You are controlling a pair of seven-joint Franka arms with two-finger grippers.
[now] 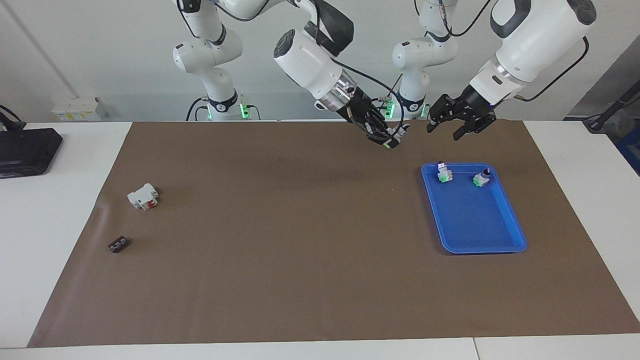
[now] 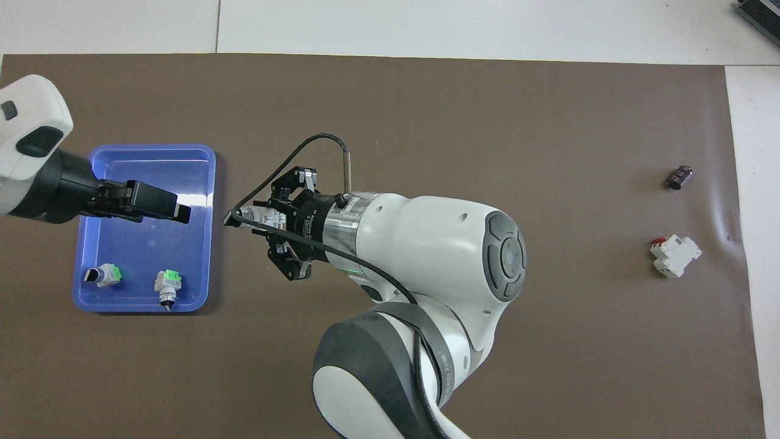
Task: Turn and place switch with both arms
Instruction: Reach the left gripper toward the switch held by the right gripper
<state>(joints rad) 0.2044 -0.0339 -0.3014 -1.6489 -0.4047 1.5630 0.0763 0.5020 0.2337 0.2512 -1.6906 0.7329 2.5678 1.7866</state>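
Facing view shows the right gripper (image 1: pixel 392 136) up in the air over the brown mat (image 1: pixel 300 280), closed on a small white-grey switch (image 1: pixel 398 133) with a green side, its black knob end pointing toward the left arm. The left gripper (image 1: pixel 461 120) hangs just beside it, above the robots' edge of the blue tray (image 1: pixel 500 245), fingers apart but not yet around the part; the two are close without touching. Two more switches (image 1: pixel 443 173) (green sides showing) already lie in the tray's end nearer the robots. So the pick-up looks done and a handover seems about to begin; the regrasp, the turn and the placing in the tray are left. A white block with a red part (image 1: pixel 143 196) and a small black ribbed block (image 1: pixel 118 244) lie toward the right arm's end.
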